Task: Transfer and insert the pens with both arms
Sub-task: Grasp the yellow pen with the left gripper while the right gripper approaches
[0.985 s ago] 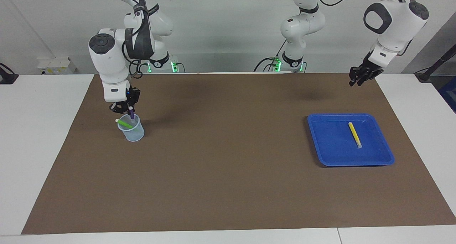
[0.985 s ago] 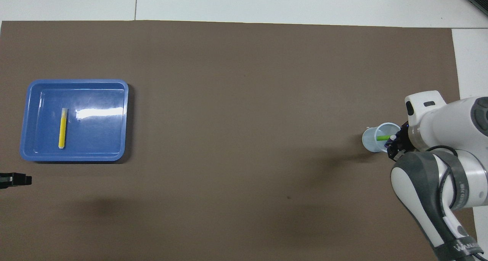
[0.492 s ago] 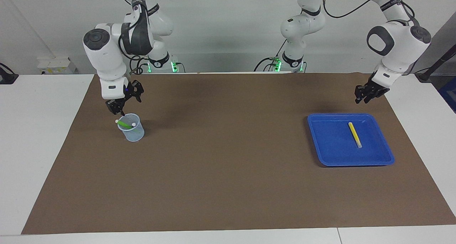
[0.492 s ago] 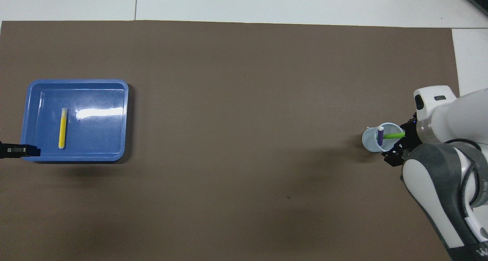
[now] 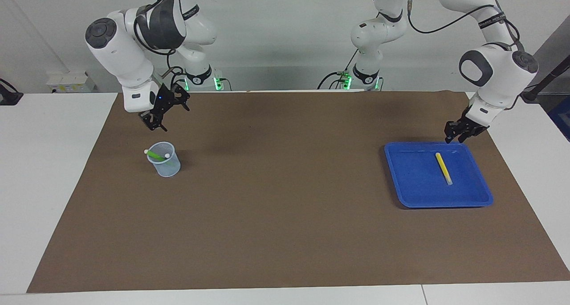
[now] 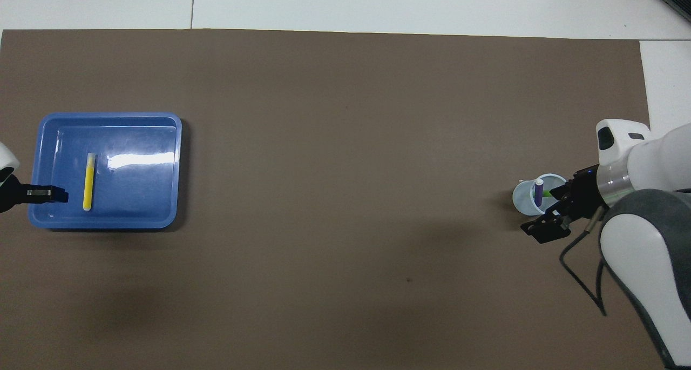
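A green marker pen (image 5: 155, 154) and a purple marker pen (image 6: 538, 191) are held in the clear plastic cup (image 5: 164, 164); a yellow marker pen (image 5: 443, 168) lies in the shallow blue plastic tray (image 5: 414, 189). The right hand (image 5: 153, 121), spread wide and empty, is raised over the brown mat beside the cup; the left hand (image 5: 453, 134) hangs over the tray's rim, half open

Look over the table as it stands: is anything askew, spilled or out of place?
Nothing stands out. The clear cup is upright with the green pen and purple pen leaning inside. The yellow pen lies flat in the blue tray. Nothing has spilled onto the brown mat.
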Controlling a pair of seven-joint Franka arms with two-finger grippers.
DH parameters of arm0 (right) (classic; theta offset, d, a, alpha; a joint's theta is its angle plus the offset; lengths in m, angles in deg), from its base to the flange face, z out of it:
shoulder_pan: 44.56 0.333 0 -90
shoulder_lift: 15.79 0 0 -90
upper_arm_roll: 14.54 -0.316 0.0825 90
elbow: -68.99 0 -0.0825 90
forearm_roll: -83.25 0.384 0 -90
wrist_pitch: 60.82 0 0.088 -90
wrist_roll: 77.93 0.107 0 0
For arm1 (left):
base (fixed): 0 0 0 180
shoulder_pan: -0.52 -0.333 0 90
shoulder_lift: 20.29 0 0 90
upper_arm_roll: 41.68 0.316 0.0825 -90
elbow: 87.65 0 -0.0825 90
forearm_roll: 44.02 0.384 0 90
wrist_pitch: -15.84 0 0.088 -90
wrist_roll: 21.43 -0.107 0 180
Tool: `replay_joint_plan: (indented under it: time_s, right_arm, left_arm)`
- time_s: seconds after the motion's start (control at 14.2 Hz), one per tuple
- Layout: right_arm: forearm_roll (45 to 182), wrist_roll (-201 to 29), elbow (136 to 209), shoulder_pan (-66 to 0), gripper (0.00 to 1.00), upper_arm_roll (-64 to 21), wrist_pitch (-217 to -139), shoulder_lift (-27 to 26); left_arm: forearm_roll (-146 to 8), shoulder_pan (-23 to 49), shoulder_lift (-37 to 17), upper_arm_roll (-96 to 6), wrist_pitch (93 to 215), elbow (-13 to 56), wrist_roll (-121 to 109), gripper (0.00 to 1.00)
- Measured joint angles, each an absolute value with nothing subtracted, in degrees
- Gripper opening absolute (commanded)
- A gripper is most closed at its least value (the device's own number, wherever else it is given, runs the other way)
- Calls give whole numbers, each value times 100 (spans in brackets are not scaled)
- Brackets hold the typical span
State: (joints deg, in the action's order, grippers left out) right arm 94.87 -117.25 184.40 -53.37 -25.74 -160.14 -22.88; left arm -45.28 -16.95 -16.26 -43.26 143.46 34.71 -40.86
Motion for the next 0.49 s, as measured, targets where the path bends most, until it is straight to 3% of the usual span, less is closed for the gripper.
replay_joint_plan:
  time_s: [0.49]
  right_arm:
    - [10198,-9721,18440,-5138,100,-2655,-15941,-2289]
  left_arm:
    - [-4528,-1564,-903,-4357,15055,3372,-4068,49]
